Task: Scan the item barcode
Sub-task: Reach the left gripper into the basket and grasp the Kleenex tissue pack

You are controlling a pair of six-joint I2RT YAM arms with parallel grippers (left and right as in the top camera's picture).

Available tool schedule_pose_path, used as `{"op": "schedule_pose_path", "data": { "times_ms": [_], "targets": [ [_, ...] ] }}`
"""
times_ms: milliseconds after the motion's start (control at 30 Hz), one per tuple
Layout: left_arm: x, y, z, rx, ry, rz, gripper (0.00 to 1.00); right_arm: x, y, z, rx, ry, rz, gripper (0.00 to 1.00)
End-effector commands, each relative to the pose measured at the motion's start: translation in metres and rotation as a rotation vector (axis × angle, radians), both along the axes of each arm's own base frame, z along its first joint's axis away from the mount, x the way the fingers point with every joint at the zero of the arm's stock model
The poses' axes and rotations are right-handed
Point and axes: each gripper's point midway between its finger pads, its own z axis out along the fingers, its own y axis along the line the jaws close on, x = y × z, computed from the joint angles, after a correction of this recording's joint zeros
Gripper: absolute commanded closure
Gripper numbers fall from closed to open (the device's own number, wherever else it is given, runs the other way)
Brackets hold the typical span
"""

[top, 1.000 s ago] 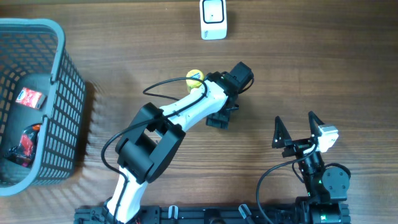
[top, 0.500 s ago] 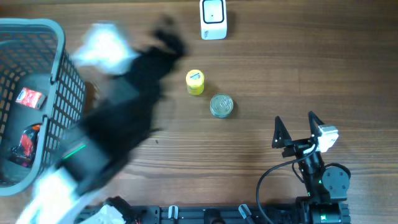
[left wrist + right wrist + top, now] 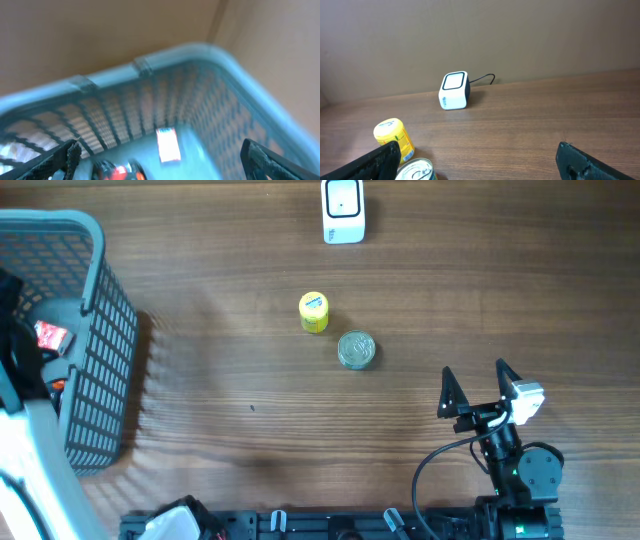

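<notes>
Wood surface (image 3: pixel 200 400), overhead: white scanner (image 3: pixel 343 210) at far edge. Yellow tub (image 3: pixel 313 311) and tin (image 3: pixel 356 349) mid-surface, close together, well apart from scanner. Grey basket (image 3: pixel 95 330) at left, left arm (image 3: pixel 25 450) blurred over it. Right fingers (image 3: pixel 447 392) at right, midway between far and near edges, spread wide, empty.

Left wrist: left fingers (image 3: pixel 55 159) wide apart, holding nothing, above basket. White packet (image 3: pixel 167 145) and red item (image 3: pixel 116 171) inside, blurred.

Right wrist: fingers wide, empty. Tub and tin low left, scanner beyond.

Matt brown wood-grain counter (image 3: pixel 220 410). Grey-blue plastic lattice basket (image 3: pixel 112 330), smooth rim. Round silver metal can (image 3: pixel 356 349) with shiny lid. Small yellow plastic jar (image 3: pixel 313 312), glossy. White smooth plastic scanner cube (image 3: pixel 344 211).
</notes>
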Motion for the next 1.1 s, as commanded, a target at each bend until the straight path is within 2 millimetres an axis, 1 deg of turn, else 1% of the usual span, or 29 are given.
{"op": "schedule_pose_path", "data": {
  "times_ms": [0, 33, 67, 100, 167, 233, 300, 400, 433, 600, 667, 700, 833, 867, 967, 1067],
  "targets": [
    [0.063, -0.030, -0.060, -0.281, 0.043, -0.458, 0.00, 0.000, 0.000, 0.002, 0.007, -0.008, -0.003, 0.00],
    [0.078, -0.036, -0.088, -0.361, 0.091, -0.612, 0.00, 0.000, 0.000, 0.002, 0.007, -0.008, -0.003, 0.00],
    [0.078, -0.028, -0.105, -0.386, 0.136, -0.608, 0.00, 0.000, 0.000, 0.002, 0.007, -0.008, -0.003, 0.00],
    [0.069, -0.012, -0.129, -0.429, 0.204, -0.536, 0.00, 0.000, 0.000, 0.002, 0.007, -0.008, -0.003, 0.00],
    [0.049, 0.016, -0.166, -0.519, 0.285, -0.384, 0.00, 0.000, 0.000, 0.002, 0.007, -0.008, -0.003, 0.00],
    [0.031, 0.036, -0.193, -0.629, 0.272, -0.169, 0.00, 0.000, 0.000, 0.002, 0.007, -0.008, -0.003, 0.00],
    [0.031, 0.043, -0.206, -0.666, 0.268, -0.124, 0.00, 0.000, 0.000, 0.002, 0.007, -0.008, -0.003, 0.00],
    [0.021, 0.064, -0.222, -0.627, 0.295, 0.027, 0.00, 0.000, 0.000, 0.002, 0.007, -0.008, -0.003, 0.00],
    [0.022, 0.067, -0.231, -0.633, 0.277, 0.062, 0.00, 0.000, 0.000, 0.002, 0.007, -0.008, -0.003, 0.00],
    [0.032, 0.073, -0.280, -0.650, 0.184, 0.133, 0.00, 0.000, 0.000, 0.002, 0.007, -0.008, -0.003, 0.00],
    [0.036, 0.076, -0.304, -0.648, 0.149, 0.150, 0.00, 0.000, 0.000, 0.002, 0.007, -0.008, -0.003, 0.00],
    [0.038, 0.077, -0.310, -0.645, 0.148, 0.147, 0.00, 0.000, 0.000, 0.002, 0.007, -0.008, -0.003, 0.00],
    [0.059, 0.075, -0.333, -0.635, 0.149, 0.111, 0.00, 0.000, 0.000, 0.002, 0.007, -0.008, -0.003, 0.00],
    [0.070, 0.071, -0.343, -0.630, 0.153, 0.089, 0.00, 0.000, 0.000, 0.002, 0.007, -0.008, -0.003, 0.00],
    [0.089, 0.063, -0.353, -0.621, 0.140, 0.062, 0.00, 0.000, 0.000, 0.002, 0.007, -0.008, -0.003, 0.00],
    [0.095, 0.064, -0.354, -0.613, 0.114, 0.073, 0.00, 0.000, 0.000, 0.002, 0.007, -0.008, -0.003, 0.00]
  ]
}}
